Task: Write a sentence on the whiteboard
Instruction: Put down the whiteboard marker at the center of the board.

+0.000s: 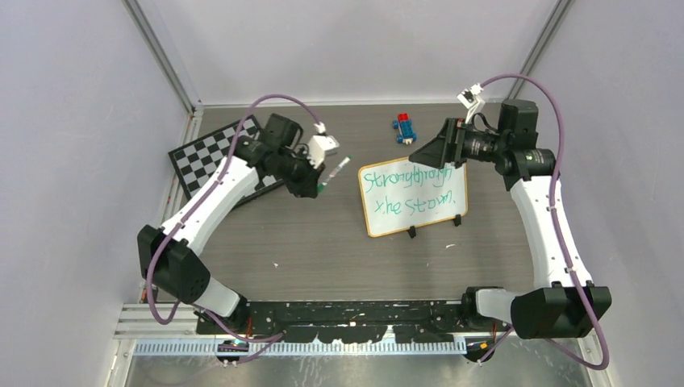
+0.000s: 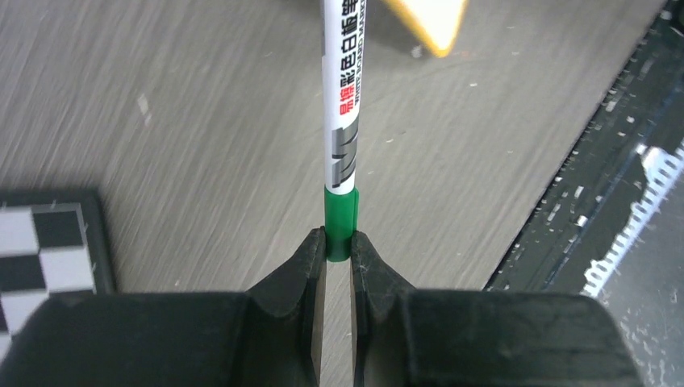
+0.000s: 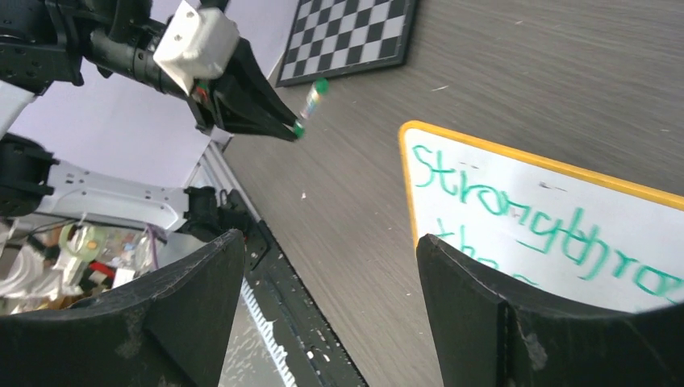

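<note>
Nearest the arm bases, the grey surface [image 1: 323, 242] carries the whiteboard [image 1: 407, 223], right of centre, its two black clips on the near edge. The sentence [image 1: 419, 204] runs across it in green in two lines, reading roughly "Strong through the storm". To the board's left and well apart from it, the left gripper [image 2: 339, 242] pinches a marker [image 2: 339, 121] by the green band at one end, so nearly the whole barrel juts out past the fingertips. Whether the writing tip is capped cannot be told. Above the board's far edge, the right gripper [image 3: 331, 242] stands spread wide and holds nothing. Farther back lie a checkerboard [image 1: 210, 157] at the left and a small red-and-blue toy [image 1: 405, 127] beyond the board. The writing looks finished, and the main danger is to the ink: a low pass by the open right fingers could smear the top line or nudge the unheld board. The marker, gripped so close to its end, could swing or slip free in a quick move.
</note>
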Tool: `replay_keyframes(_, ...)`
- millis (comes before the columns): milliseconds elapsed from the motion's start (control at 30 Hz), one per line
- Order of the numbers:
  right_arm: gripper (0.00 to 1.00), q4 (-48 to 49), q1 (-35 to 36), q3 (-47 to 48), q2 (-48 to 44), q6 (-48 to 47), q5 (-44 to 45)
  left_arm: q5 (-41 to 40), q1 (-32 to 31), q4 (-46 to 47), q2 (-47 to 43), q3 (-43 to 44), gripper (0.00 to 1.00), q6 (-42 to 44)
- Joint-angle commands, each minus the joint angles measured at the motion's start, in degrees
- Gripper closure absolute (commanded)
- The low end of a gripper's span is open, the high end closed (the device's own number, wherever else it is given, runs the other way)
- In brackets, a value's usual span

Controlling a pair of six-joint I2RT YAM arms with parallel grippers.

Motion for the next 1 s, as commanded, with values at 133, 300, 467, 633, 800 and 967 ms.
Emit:
replay_keyframes(133, 0.18, -7.01, -9.23, -1.49, -1.71, -11.06, -0.31, -0.91, 13.7, 6.0, -1.02, -10.78, 1.0, 2.39)
replay_keyframes(300, 0.18, -11.09, -13.02, -2.94, -0.58, -16.68, 2.56, -6.16, 14.44, 8.68, 2.68, -14.73, 1.0, 3.55)
replay_keyframes(467, 0.18, -11.35, -15.47, -6.74, -1.14, -19.81, 5.52, -10.39, 14.44, 10.14, 8.57, -15.63, 1.0, 3.29)
replay_keyframes(633, 0.18, -11.26, -16.67, -11.03, -2.51, -22.03, 8.72, -12.55, 14.35, 11.06, 13.78, -15.84, 0.97, 3.23)
replay_keyframes(800, 0.18, -10.01, -17.32, -15.08, -3.96, -21.99, 10.23, -14.39, 13.6, 11.9, 16.88, -16.41, 0.94, 3.24)
replay_keyframes(967, 0.17, -9.36, -17.57, -16.65, -5.42, -21.49, 11.4, -14.74, 13.2, 11.1, 17.77, -16.82, 0.74, 2.72)
